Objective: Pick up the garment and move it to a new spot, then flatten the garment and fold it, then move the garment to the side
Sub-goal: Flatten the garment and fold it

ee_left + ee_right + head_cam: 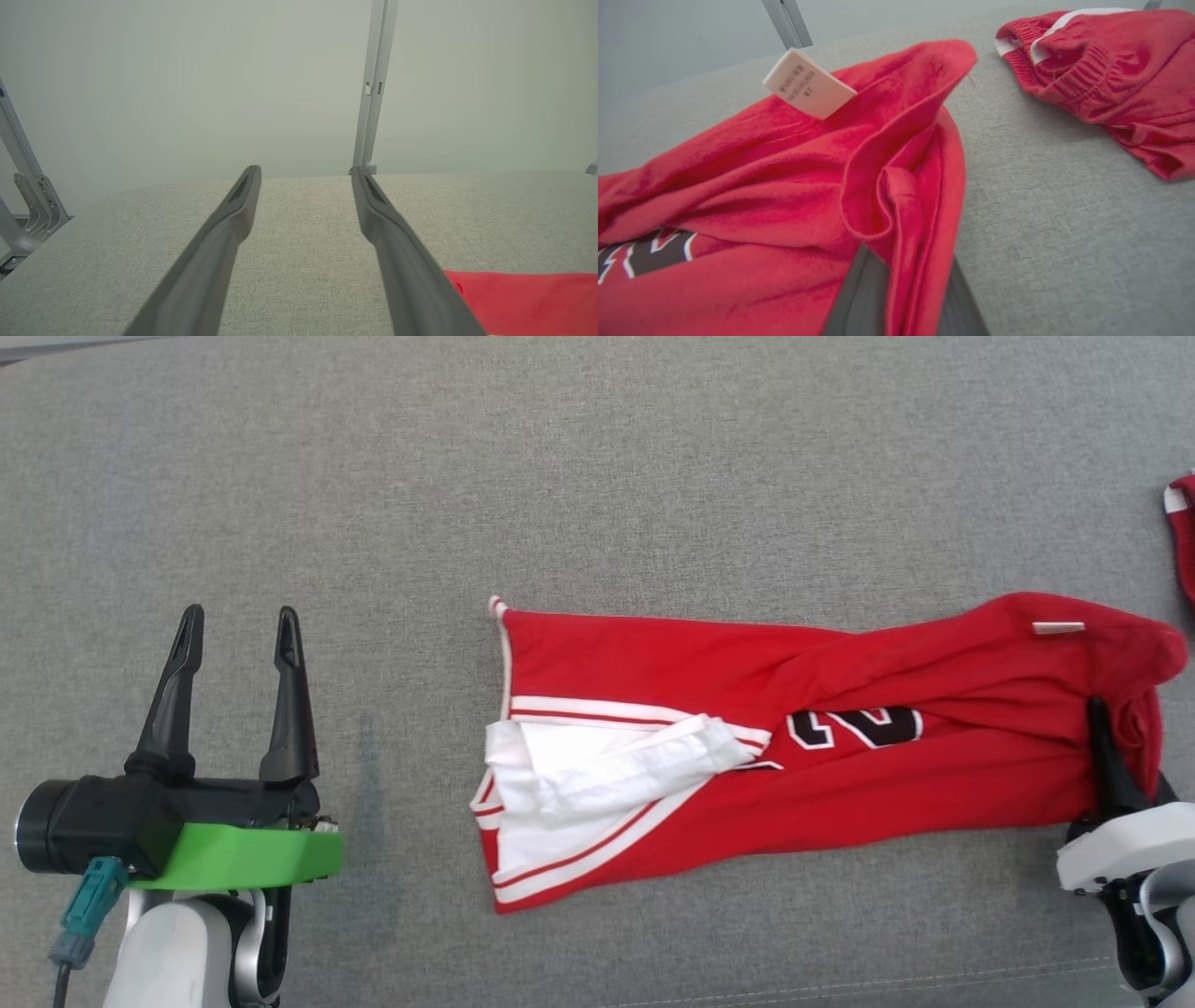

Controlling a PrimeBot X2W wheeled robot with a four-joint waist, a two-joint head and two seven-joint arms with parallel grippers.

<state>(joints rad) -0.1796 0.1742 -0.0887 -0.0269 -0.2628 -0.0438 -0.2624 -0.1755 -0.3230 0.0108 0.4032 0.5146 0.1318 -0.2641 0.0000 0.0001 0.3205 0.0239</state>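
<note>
Red garment — in right hand

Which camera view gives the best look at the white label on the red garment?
The right wrist view: the label is close and large, print visible though unreadable. The head view shows it as a white sliver near the right end of the garment. The left wrist view catches a red corner of cloth.
</note>
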